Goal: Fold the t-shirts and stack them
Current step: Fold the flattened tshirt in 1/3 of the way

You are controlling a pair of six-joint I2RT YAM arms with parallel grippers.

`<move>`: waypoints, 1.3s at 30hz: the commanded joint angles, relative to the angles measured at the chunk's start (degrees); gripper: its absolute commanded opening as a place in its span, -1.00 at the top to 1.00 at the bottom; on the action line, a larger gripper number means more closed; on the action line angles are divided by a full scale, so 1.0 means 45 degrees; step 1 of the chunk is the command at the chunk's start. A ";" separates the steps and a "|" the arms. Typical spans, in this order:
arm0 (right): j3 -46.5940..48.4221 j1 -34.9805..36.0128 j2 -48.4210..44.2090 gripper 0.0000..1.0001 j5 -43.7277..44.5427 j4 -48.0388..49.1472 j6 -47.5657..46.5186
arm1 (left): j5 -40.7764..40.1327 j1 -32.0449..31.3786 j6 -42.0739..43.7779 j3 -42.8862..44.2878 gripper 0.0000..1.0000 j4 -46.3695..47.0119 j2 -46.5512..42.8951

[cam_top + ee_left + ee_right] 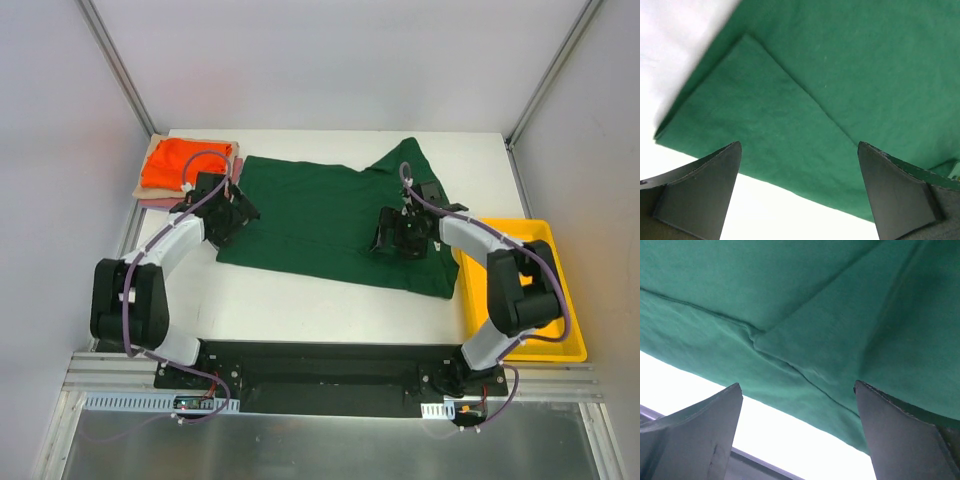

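A dark green t-shirt (320,215) lies spread across the middle of the white table, its front side folded in. A folded bright orange shirt (185,160) sits on folded tan (143,187) and pink (160,203) ones at the back left. My left gripper (228,215) is open just above the green shirt's left edge; the hem end (760,125) fills the left wrist view. My right gripper (400,238) is open over the shirt's right part; creased green cloth (805,335) shows in the right wrist view. Neither gripper holds anything.
A yellow plastic tray (515,235) stands at the table's right edge, next to the right arm. Grey walls and metal posts enclose the back and sides. A black base rail (320,370) runs along the front.
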 commanded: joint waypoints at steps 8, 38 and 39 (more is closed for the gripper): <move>0.4772 0.0672 0.3423 -0.92 -0.0253 0.1024 0.0805 | 0.2101 -0.0109 0.1083 0.0258 -0.98 0.0827 0.1263; -0.2367 0.0633 -0.1062 -0.92 0.1724 -0.0952 -0.0309 | 0.2902 -0.0676 0.1808 -0.2840 -0.98 0.0594 0.1190; -0.2602 0.0634 -0.1376 -0.92 0.1645 -0.1030 -0.0368 | 0.2844 -0.0695 0.1633 -0.3466 -0.98 0.0535 0.0546</move>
